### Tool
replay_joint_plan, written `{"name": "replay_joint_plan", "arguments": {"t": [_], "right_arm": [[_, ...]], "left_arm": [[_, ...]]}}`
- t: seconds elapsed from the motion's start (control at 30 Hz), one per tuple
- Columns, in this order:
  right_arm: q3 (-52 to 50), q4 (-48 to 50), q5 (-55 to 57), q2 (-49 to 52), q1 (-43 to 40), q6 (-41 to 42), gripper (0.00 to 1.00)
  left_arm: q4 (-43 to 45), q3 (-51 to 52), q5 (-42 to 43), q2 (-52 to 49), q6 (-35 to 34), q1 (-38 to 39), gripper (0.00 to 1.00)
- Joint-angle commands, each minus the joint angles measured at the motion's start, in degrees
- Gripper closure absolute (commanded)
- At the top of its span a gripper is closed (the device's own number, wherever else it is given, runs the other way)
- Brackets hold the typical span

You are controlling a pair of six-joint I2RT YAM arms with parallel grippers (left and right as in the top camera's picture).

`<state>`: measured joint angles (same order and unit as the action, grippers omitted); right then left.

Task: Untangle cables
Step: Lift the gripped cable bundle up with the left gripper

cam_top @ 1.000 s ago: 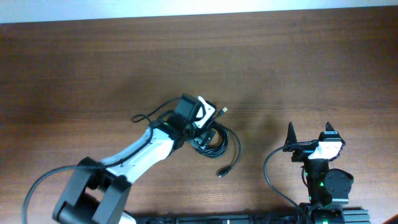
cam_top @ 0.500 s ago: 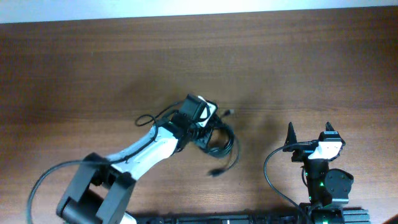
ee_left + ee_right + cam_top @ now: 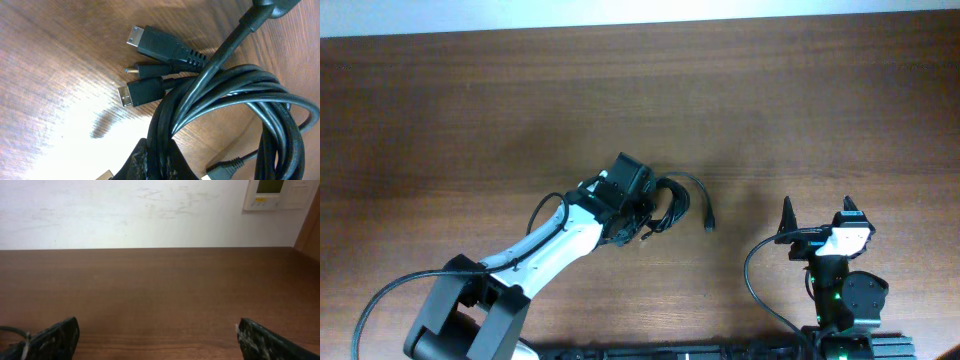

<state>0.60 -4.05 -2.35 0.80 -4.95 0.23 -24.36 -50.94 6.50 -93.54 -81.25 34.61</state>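
Observation:
The cables are thin black cords bunched in one clump at the middle of the wooden table, with one loose end arcing right to a small plug. My left gripper is shut on the clump. In the left wrist view the cables loop in a coil, and several strands run down between the two dark fingers, pinched there. Three plug ends stick out to the left of the coil. My right gripper stands open near the table's front right, nothing between its fingertips.
A thicker black wire fixed to the right arm loops beside its base. The table stretches bare to the far edge, where a white wall with a wall panel rises.
My left gripper closed on the cable clump and turned it. The loose end swung from below the clump up to its right side. The right arm has not moved.

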Motion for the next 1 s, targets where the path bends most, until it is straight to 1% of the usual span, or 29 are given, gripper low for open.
{"name": "replay_joint_plan", "arguments": {"t": [0.0, 0.07, 0.13, 0.2, 0.23, 0.27, 0.3, 0.33, 0.37, 0.4, 0.43, 0.47, 0.53, 0.6, 0.63, 0.67, 0.73, 0.8, 0.83, 0.87, 0.93, 0.97], "right_arm": [[-0.3, -0.4, 0.9, -0.5, -0.3, 0.5, 0.01], [-0.3, -0.4, 0.9, -0.5, -0.3, 0.5, 0.01], [-0.3, -0.4, 0.9, -0.5, -0.3, 0.5, 0.01], [-0.3, -0.4, 0.9, -0.5, -0.3, 0.5, 0.01], [-0.3, -0.4, 0.9, -0.5, -0.3, 0.5, 0.01], [-0.3, -0.4, 0.9, -0.5, -0.3, 0.5, 0.01], [-0.3, -0.4, 0.9, -0.5, -0.3, 0.5, 0.01], [-0.3, -0.4, 0.9, -0.5, -0.3, 0.5, 0.01], [-0.3, -0.4, 0.9, -0.5, -0.3, 0.5, 0.01], [-0.3, -0.4, 0.9, -0.5, -0.3, 0.5, 0.01], [-0.3, -0.4, 0.9, -0.5, -0.3, 0.5, 0.01], [-0.3, -0.4, 0.9, -0.5, -0.3, 0.5, 0.01], [-0.3, -0.4, 0.9, -0.5, -0.3, 0.5, 0.01], [-0.3, -0.4, 0.9, -0.5, -0.3, 0.5, 0.01], [-0.3, -0.4, 0.9, -0.5, -0.3, 0.5, 0.01], [-0.3, -0.4, 0.9, -0.5, -0.3, 0.5, 0.01], [-0.3, -0.4, 0.9, -0.5, -0.3, 0.5, 0.01], [-0.3, -0.4, 0.9, -0.5, -0.3, 0.5, 0.01], [-0.3, -0.4, 0.9, -0.5, -0.3, 0.5, 0.01], [-0.3, -0.4, 0.9, -0.5, -0.3, 0.5, 0.01], [-0.3, -0.4, 0.9, -0.5, -0.3, 0.5, 0.01], [-0.3, -0.4, 0.9, -0.5, -0.3, 0.5, 0.01]], "left_arm": [[-0.3, -1.1, -1.0, 1.0, -9.3, 0.3, 0.87], [-0.8, -1.1, -0.9, 1.0, -8.6, 0.3, 0.56], [-0.8, -1.1, -0.1, 1.0, -5.0, 0.3, 0.28], [-0.8, -1.1, 0.8, 1.0, -0.8, 0.2, 0.10], [-0.8, -1.2, 1.5, 1.1, 3.2, 0.2, 0.04], [-0.8, -1.4, 1.7, 1.3, 6.8, 0.2, 0.01], [-0.8, -1.6, 1.7, 1.5, 9.3, 0.2, 0.01], [-0.8, -2.6, 1.6, 2.2, 15.5, 0.2, 0.01], [-0.8, -3.4, 1.6, 2.7, 19.6, 0.2, 0.01], [-0.2, -4.8, 1.6, 3.7, 27.5, 0.2, 0.01], [0.8, -6.1, 1.7, 4.6, 37.0, 0.2, 0.01], [1.8, -7.6, 1.6, 5.4, 48.6, 0.2, 0.00], [2.9, -9.6, 1.6, 6.2, 68.8, 0.2, 0.01], [2.9, -10.5, 0.5, 6.3, 81.3, 0.2, 0.01], [2.8, -10.5, -0.6, 6.3, 85.8, 0.2, 0.01], [2.8, -10.5, -2.0, 6.3, 88.3, 0.2, 0.01], [2.8, -10.5, -4.4, 6.2, 88.7, 0.2, 0.01], [2.8, -10.4, -4.4, 6.2, 88.7, 0.2, 0.01], [2.6, -10.4, -4.4, 6.2, 88.7, 0.2, 0.08], [2.6, -10.4, -4.4, 6.2, 88.7, 0.2, 0.10], [2.6, -10.3, -4.4, 6.0, 89.4, 0.2, 0.11], [2.6, -10.2, -4.4, 5.7, 91.5, 0.2, 0.10]]}}
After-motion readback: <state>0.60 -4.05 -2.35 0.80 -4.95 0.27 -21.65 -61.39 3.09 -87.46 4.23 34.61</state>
